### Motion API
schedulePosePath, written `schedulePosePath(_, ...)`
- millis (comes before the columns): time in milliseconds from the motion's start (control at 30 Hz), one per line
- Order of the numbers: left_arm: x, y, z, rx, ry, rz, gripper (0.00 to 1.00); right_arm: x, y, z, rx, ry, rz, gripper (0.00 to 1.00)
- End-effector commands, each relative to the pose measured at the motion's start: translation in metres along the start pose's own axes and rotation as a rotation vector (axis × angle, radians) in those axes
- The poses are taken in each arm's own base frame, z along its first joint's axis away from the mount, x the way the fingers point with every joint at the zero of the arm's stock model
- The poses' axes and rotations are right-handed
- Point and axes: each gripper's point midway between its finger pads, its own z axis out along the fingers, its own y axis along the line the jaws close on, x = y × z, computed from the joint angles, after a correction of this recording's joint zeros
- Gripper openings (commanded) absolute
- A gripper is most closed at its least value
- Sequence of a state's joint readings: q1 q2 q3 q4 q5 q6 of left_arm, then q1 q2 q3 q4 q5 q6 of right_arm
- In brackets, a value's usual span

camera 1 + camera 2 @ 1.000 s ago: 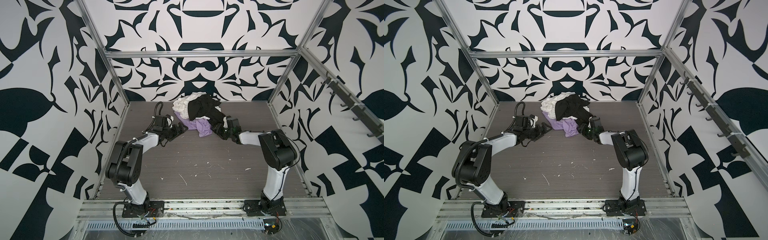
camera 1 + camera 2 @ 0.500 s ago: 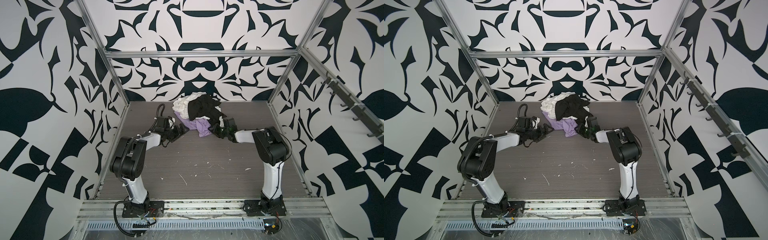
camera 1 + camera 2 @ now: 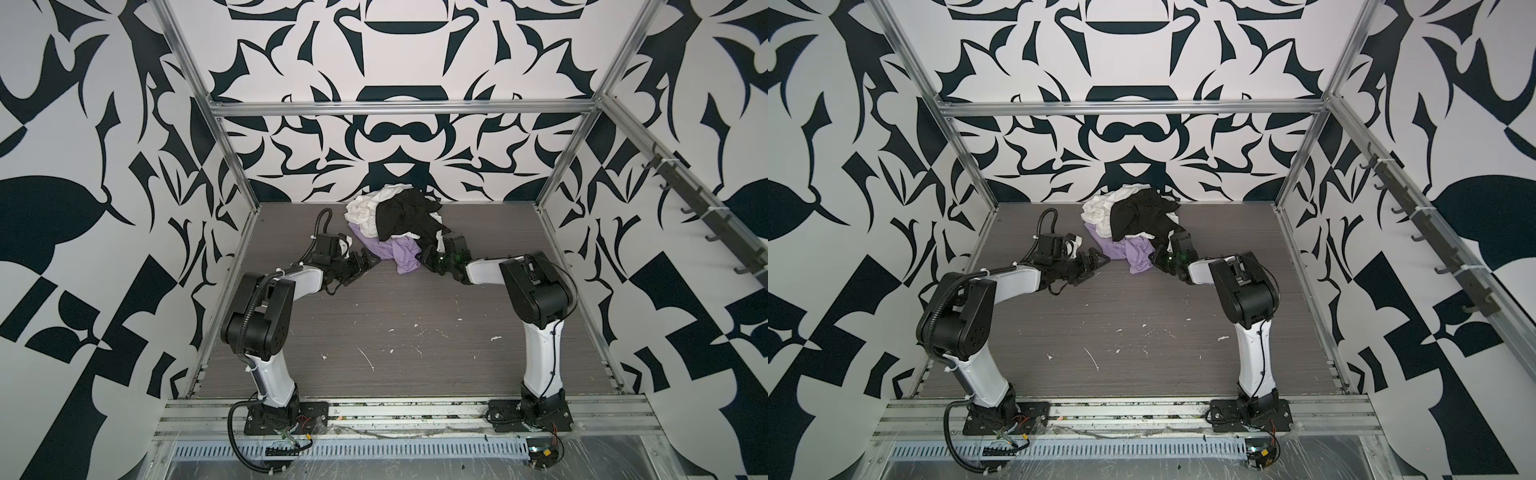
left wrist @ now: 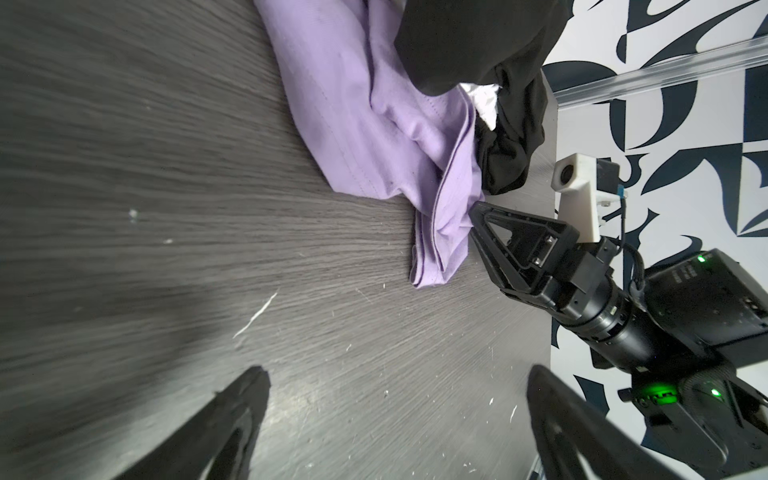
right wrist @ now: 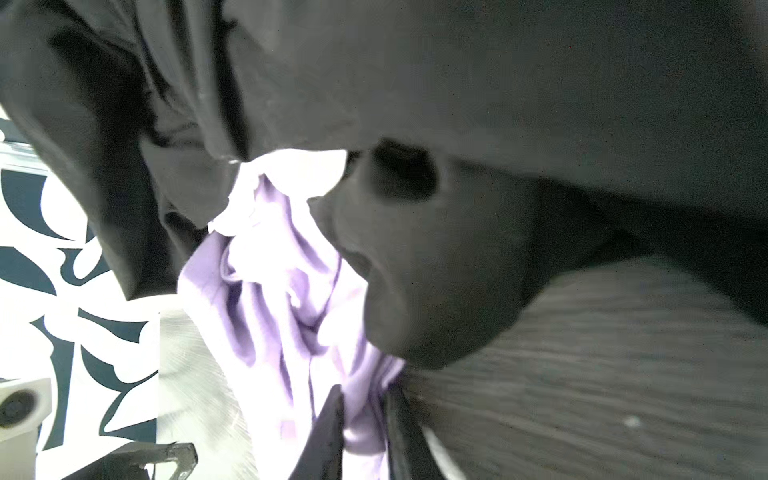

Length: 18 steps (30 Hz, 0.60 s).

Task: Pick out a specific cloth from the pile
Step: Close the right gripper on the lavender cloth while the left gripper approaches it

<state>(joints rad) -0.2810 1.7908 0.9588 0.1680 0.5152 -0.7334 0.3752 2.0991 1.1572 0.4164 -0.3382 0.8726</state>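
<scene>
Cloth (image 5: 282,299) between narrow jaws, right gripper (image 5: 363,411)

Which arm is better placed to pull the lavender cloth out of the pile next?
Right. The right tool pinches a fold of the lavender cloth; the left tool hangs open above the table, touching nothing.

**Front open, pile boxed in behind**

Table (image 3: 395,316) in front of the pile (image 3: 390,216) is bare, so approach from there is free. Black garment (image 3: 405,214) overlies the cloth (image 3: 401,253) and blocks it from above. Back wall (image 3: 399,145) is close behind. Right gripper (image 3: 424,258) occupies the cloth's right edge; left gripper (image 3: 370,262) is just beside its left.
</scene>
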Motion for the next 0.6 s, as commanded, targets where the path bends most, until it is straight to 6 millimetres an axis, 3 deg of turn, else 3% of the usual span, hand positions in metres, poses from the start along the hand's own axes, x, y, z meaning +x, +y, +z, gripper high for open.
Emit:
schedulePosePath(0,-0.002,-0.003,0.002,0.01,-0.002,0.004,0.99,-0.019,0.031,0.0,-0.064,-0.065,-0.039,0.16)
schedulePosePath(400,-0.001,-0.002,0.003,0.014,0.0,-0.015,0.99,-0.031,0.065,-0.015,-0.13,-0.093,-0.095,0.0)
schedulePosePath(567,-0.002,-0.006,0.0,0.024,-0.004,-0.012,1.0,-0.036,0.08,-0.024,-0.155,-0.111,-0.123,0.0)
